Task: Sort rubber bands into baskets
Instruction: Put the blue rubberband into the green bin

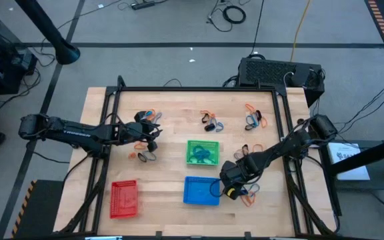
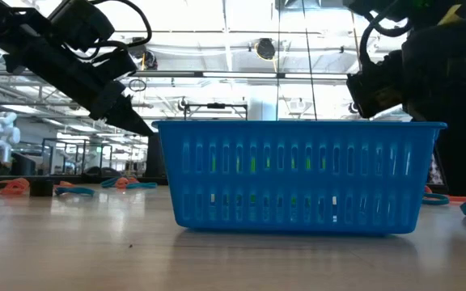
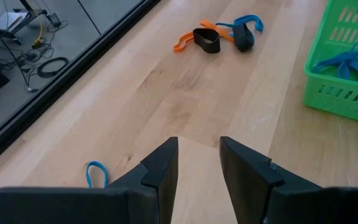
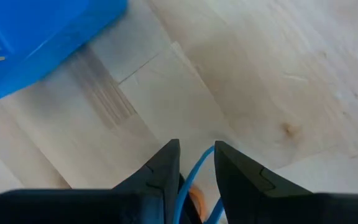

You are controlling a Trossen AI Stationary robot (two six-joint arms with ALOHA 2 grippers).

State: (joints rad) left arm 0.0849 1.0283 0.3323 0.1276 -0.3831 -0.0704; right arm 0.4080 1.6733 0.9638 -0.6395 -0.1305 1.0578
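Observation:
My right gripper (image 1: 228,189) hangs just off the right wall of the blue basket (image 1: 201,190), part open around a blue rubber band (image 4: 199,171). My left gripper (image 3: 199,165) stands open and empty above the table's left half, with a blue band (image 3: 94,173) lying on the wood beside it. The green basket (image 1: 202,152) at the table's middle holds blue bands (image 3: 352,57). The red basket (image 1: 124,199) stands near the front left. Loose orange, blue and black bands lie in small heaps (image 1: 212,122) (image 1: 255,119) (image 1: 145,156). My right gripper has a strand of the blue rubber band (image 4: 197,174) between its two parted fingers, which point steeply down at the table. The strand runs up through the gap between the fingertips. An orange bit (image 4: 195,198) shows farther back between the fingers; what it is cannot be told.
More bands (image 1: 249,194) lie right of my right gripper and by the right arm (image 1: 248,149). A black frame (image 1: 199,89) borders the table's far and side edges. A black box (image 1: 279,72) sits beyond the far right corner. Bare wood lies between the baskets.

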